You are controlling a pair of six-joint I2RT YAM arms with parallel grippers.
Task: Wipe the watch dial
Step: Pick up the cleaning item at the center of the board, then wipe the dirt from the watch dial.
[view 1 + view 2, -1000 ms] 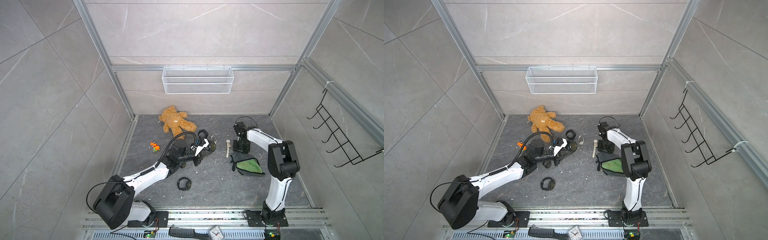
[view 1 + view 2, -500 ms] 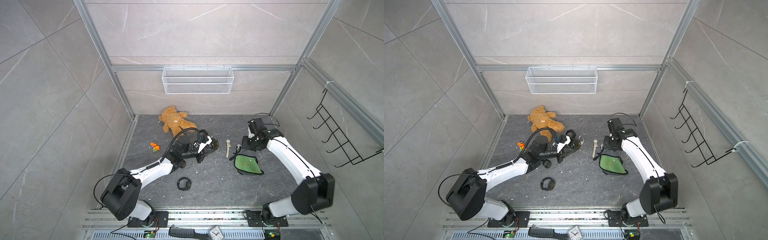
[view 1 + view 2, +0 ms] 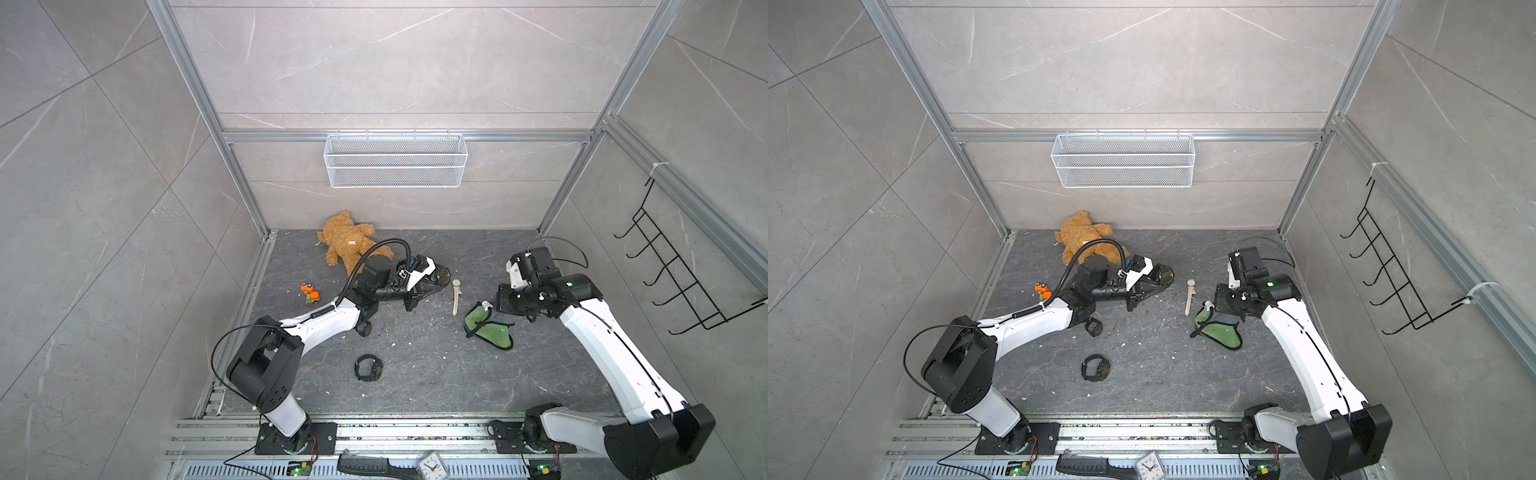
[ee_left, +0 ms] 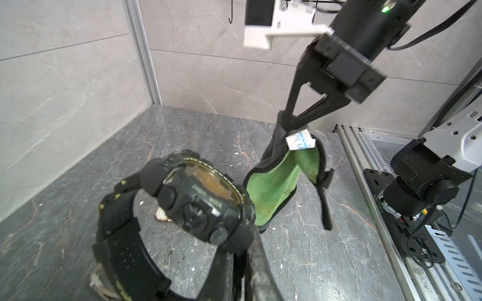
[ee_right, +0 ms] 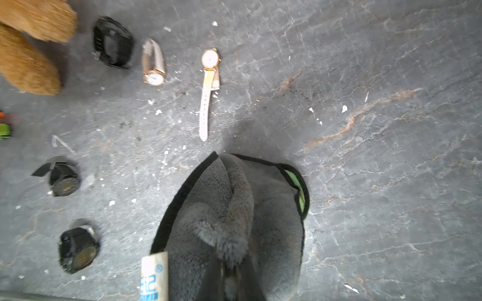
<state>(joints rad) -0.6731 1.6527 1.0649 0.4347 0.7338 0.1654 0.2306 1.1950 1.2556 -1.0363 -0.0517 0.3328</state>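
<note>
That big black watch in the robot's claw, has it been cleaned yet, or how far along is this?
Both pickups look done: the left gripper is shut on the chunky black digital watch, held off the dark stone floor, and the right gripper pinches the green-and-grey fleece cloth, its lower end hanging clear of the floor. Cloth and dial are still apart, so the wiping itself is left.

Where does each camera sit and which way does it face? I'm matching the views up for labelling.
Top views: high at the front, looking down at the floor; both arms show.
Left wrist: on the left arm, looking past the left claw and its black watch toward the right claw.
Right wrist: on the right arm, looking down past the right claw at the floor.
Shared: the green-and-grey cloth appears in all views.
</note>
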